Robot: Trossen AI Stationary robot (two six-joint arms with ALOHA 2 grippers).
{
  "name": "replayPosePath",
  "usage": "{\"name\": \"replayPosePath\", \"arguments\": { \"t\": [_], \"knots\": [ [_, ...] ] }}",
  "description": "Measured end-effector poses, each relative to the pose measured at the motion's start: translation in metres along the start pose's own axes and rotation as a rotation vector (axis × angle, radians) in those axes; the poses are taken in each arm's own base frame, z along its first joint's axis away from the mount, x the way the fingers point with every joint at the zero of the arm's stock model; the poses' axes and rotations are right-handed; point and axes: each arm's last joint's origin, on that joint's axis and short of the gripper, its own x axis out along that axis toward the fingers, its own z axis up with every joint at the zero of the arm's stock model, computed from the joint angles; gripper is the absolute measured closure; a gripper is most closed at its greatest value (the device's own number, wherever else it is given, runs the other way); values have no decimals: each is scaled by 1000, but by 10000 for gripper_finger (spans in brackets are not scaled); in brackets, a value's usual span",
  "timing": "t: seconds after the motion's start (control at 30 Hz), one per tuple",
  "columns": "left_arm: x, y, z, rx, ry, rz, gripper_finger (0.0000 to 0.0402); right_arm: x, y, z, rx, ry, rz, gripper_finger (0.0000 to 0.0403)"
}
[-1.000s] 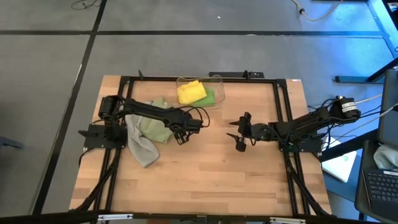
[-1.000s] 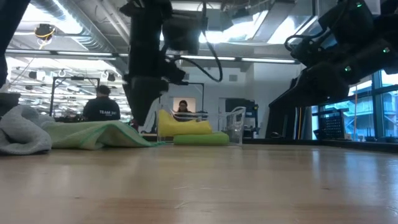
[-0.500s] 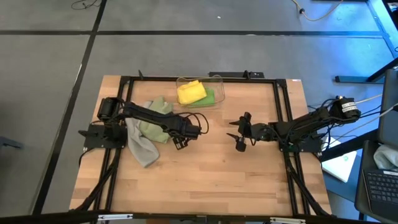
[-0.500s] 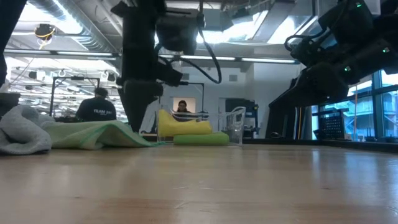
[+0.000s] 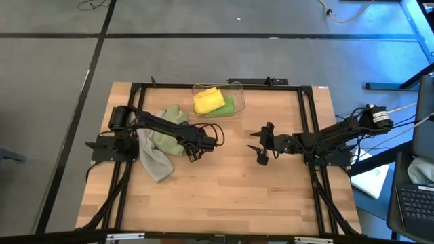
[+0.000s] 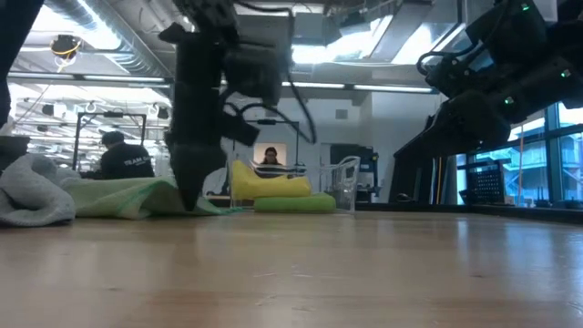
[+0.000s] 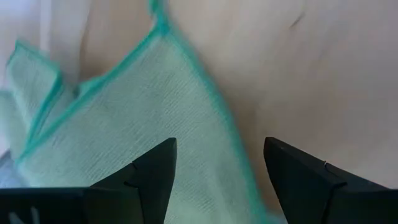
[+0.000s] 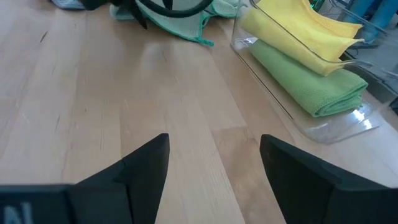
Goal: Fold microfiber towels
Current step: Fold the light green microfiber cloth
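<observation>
My left gripper (image 5: 192,153) hangs low over the sage towel (image 5: 165,138), at the towel's edge nearest the table's middle; its jaws stand wide apart with nothing between them, and my left wrist view shows the cloth's teal-hemmed corner (image 7: 124,124) lying flat on the wood just past my fingertips (image 7: 163,163). In the low view the fingers (image 6: 191,173) point straight down and end close to the towel, but I cannot tell whether they touch it. The grey towel (image 5: 153,158) lies crumpled beside the sage one, on the side toward my left arm's base, and the two touch. The yellow towel (image 5: 207,99) sits folded on top of the folded green towel (image 5: 228,105) inside the bin (image 5: 239,88) at the far edge of the table (image 5: 224,190). My right gripper (image 5: 258,145) waits over bare wood right of centre, also spread wide and empty.
</observation>
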Motion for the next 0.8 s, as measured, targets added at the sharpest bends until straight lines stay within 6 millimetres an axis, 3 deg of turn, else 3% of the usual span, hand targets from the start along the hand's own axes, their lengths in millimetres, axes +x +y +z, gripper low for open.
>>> {"name": "replayPosePath", "arguments": {
  "t": [0.17,0.47,0.63,0.8],
  "knots": [
    [17,1,-6,7,80,36,167,0,0,-1,0,7,-1,147],
    [15,-1,-3,90,52,47,181,0,0,-1,-1,8,-1,147],
    [15,-2,-3,90,55,29,239,0,0,-1,0,7,-1,147],
    [14,-9,-6,146,55,16,343,0,0,-1,-1,7,-1,147]
  ]
}}
